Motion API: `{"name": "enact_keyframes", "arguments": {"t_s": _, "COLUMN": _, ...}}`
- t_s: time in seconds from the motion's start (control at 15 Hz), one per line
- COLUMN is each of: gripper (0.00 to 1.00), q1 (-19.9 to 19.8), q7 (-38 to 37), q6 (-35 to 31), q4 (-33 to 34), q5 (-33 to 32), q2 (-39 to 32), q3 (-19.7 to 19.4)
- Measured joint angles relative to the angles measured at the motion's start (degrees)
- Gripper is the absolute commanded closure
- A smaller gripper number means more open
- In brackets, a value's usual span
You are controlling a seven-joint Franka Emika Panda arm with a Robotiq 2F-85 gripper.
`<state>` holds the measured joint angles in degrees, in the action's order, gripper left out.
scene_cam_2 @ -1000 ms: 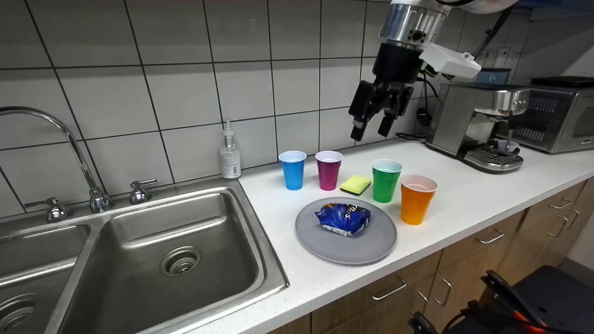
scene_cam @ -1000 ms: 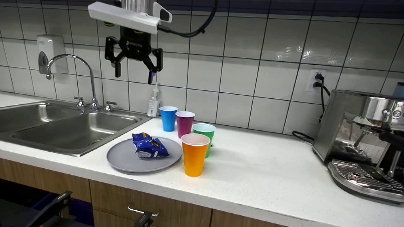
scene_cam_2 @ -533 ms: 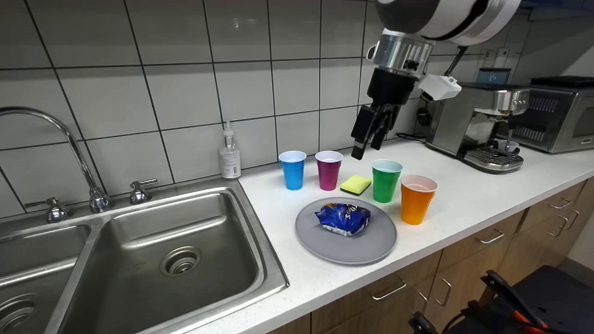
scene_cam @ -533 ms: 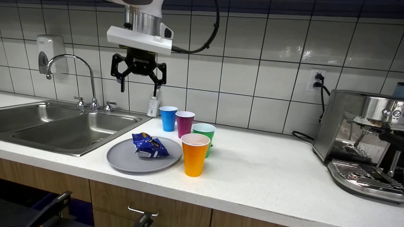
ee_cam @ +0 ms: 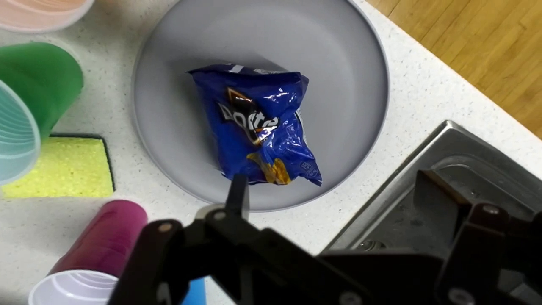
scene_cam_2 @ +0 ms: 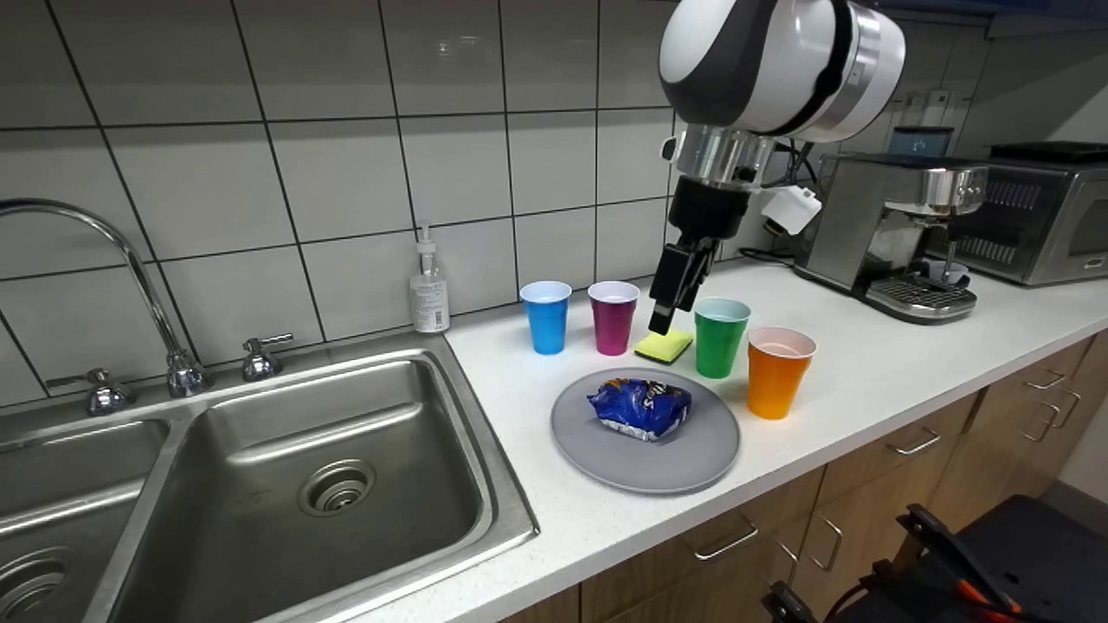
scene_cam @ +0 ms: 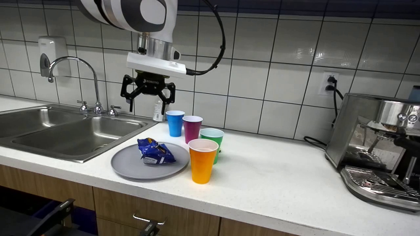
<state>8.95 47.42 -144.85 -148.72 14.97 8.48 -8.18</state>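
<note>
Wrist view: the gripper [ee_cam: 331,180] reaches in from the bottom edge, its jaws standing wide apart with nothing in their hold — in both exterior views it hangs in the air above the counter [ee_cam: 106,108]. Beyond the jaws, around the upper middle of the frame, a blue chip bag [ee_cam: 258,127] lies on a gray plate [ee_cam: 347,97], apart from the gripper, its white lettering partly creased. At the left edge a green cup [ee_cam: 46,76] partly covers a yellow sponge [ee_cam: 72,173]; in the top left corner is an orange cup [ee_cam: 40,12], cut off by the frame. A purple cup [ee_cam: 103,237] stands at lower left, and a sliver of a blue cup [ee_cam: 195,292] shows past the gripper at the bottom. The steel sink [ee_cam: 453,137] takes the lower right. In an exterior view, a soap bottle [scene_cam_2: 429,298] stands left of center — an espresso machine [scene_cam_2: 835,216] at upper right.
</note>
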Motion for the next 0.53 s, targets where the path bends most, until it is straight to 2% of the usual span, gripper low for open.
{"name": "enact_keyframes", "arguments": {"t_s": 0.53, "gripper": 0.00, "q1": -1.61, "q7": 7.63, "q6": -4.47, "q4": 3.60, "q5": 1.08, "q2": -9.70, "q3": 1.83}}
